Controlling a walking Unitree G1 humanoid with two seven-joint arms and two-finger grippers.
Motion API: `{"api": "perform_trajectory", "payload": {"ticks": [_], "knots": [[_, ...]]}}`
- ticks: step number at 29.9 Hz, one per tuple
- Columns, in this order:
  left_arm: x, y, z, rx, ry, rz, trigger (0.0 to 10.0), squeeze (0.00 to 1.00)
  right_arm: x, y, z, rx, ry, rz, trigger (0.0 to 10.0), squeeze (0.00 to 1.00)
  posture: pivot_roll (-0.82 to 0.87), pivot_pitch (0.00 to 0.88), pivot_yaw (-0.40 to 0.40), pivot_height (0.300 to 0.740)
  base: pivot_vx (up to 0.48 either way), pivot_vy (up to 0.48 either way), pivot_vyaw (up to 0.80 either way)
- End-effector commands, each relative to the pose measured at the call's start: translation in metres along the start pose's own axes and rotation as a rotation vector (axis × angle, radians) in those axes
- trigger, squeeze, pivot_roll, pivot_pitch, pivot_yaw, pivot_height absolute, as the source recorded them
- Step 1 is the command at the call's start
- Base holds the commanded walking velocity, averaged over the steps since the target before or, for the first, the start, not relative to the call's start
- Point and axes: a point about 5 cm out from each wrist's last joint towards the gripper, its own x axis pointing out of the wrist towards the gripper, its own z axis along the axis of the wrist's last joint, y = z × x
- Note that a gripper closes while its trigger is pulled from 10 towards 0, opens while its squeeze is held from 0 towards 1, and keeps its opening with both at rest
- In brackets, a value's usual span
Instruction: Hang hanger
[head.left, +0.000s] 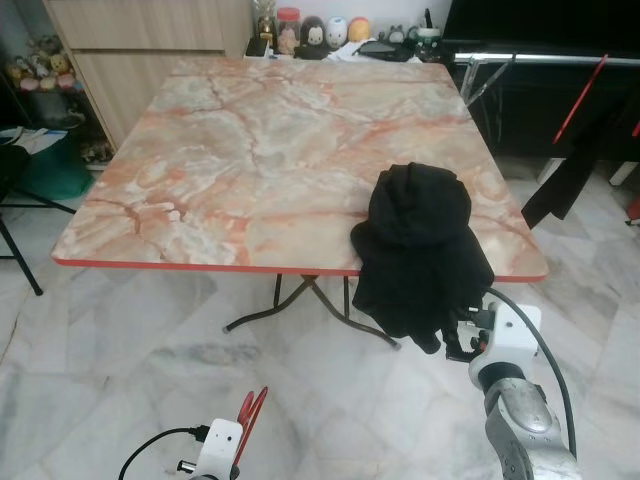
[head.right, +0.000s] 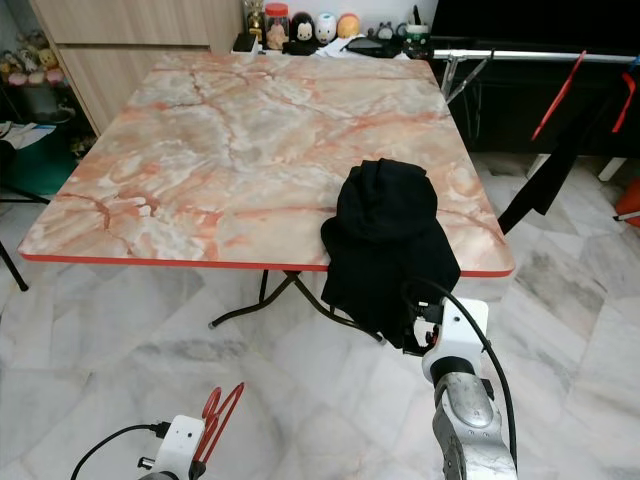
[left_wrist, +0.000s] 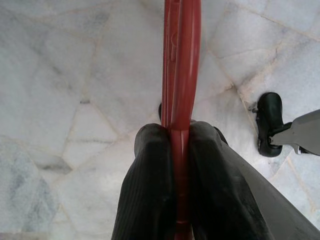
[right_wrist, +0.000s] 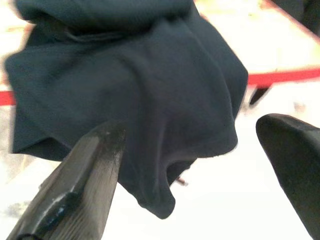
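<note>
Left hand (left_wrist: 172, 145) is clamping the red plastic hanger (left_wrist: 181, 65) at 7 o'clock, low over the floor. Right hand (right_wrist: 195, 150) is gaping empty beside the black crumpled garment (head.left: 415, 245) at the marble-patterned bench's (head.left: 250, 150) 5 o'clock edge. Garment isn't on the hanger yet; hanging is all ahead.

Even, bright indoor light falls on the marble surface (head.left: 250, 150) with a soft sheen and faint shadows beneath it, both eye views sharp, while the right wrist view is overexposed and blurred around the dark cloth (right_wrist: 150, 90).

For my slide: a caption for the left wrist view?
Left gripper shut on a red hanger above the marble floor.
</note>
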Motion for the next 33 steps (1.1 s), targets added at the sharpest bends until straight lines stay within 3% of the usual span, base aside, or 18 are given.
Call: {"api": "perform_trajectory", "payload": {"ticks": [1,4,7,18,21,23,25,26,27,28,30,31,33], "knots": [[0.0,-0.008,-0.006,0.001,0.026,-0.032,10.0,0.0,-0.007,0.001,-0.001,-0.026,-0.006,0.002,10.0,0.0,0.03,0.062,-0.048,0.74,0.0,0.0,0.0],[0.0,-0.008,-0.006,0.001,0.026,-0.032,10.0,0.0,-0.015,-0.007,-0.038,-0.081,0.212,-0.069,10.0,0.0,0.03,0.063,-0.045,0.74,0.0,0.0,0.0],[0.0,-0.009,-0.005,0.003,0.025,-0.034,10.0,0.0,-0.018,-0.001,-0.081,-0.017,0.419,-0.033,10.0,0.0,0.03,0.06,-0.045,0.74,0.0,0.0,0.0],[0.0,-0.01,-0.003,0.033,0.012,-0.046,10.0,0.0,0.003,0.014,-0.112,-0.075,0.492,0.064,10.0,0.0,0.05,0.064,-0.044,0.74,0.0,0.0,0.0],[0.0,-0.01,0.001,0.099,-0.009,-0.066,10.0,0.0,0.014,0.019,-0.102,-0.077,0.433,0.16,10.0,0.0,0.04,0.067,-0.042,0.74,0.0,0.0,0.0],[0.0,-0.011,0.004,0.16,-0.025,-0.1,10.0,0.0,0.017,0.025,-0.097,-0.131,0.408,0.274,10.0,0.0,0.04,0.067,-0.041,0.74,0.0,0.0,0.0],[0.0,-0.011,0.004,0.173,-0.027,-0.106,10.0,0.0,0.017,0.026,-0.097,-0.142,0.405,0.293,10.0,0.0,0.04,0.067,-0.041,0.74,0.0,0.0,0.0],[0.0,-0.014,0.01,0.306,-0.051,-0.148,10.0,0.0,0.015,0.027,-0.1,-0.246,0.409,0.403,10.0,0.0,0.05,0.065,-0.04,0.74,0.0,0.0,0.0],[0.001,-0.016,0.012,0.367,-0.06,-0.166,10.0,0.0,0.014,0.026,-0.102,-0.282,0.416,0.443,10.0,0.0,0.05,0.065,-0.04,0.74,0.0,0.0,0.0],[0.001,-0.016,0.012,0.367,-0.06,-0.166,10.0,0.0,0.014,0.026,-0.102,-0.282,0.416,0.443,10.0,0.0,0.05,0.065,-0.04,0.74,0.0,0.0,0.0],[0.001,-0.019,0.016,0.524,-0.083,-0.194,10.0,0.0,0.012,0.024,-0.101,-0.346,0.406,0.537,10.0,0.0,0.05,0.065,-0.04,0.74,0.0,0.0,0.0],[0.001,-0.019,0.016,0.524,-0.083,-0.194,10.0,0.0,0.012,0.024,-0.101,-0.346,0.406,0.537,10.0,0.0,0.05,0.065,-0.04,0.74,0.0,0.0,0.0],[0.0,-0.021,0.019,0.62,-0.105,-0.207,10.0,0.0,0.011,0.023,-0.098,-0.406,0.385,0.636,10.0,0.0,0.04,0.06,-0.038,0.74,0.0,0.0,0.0]]}}
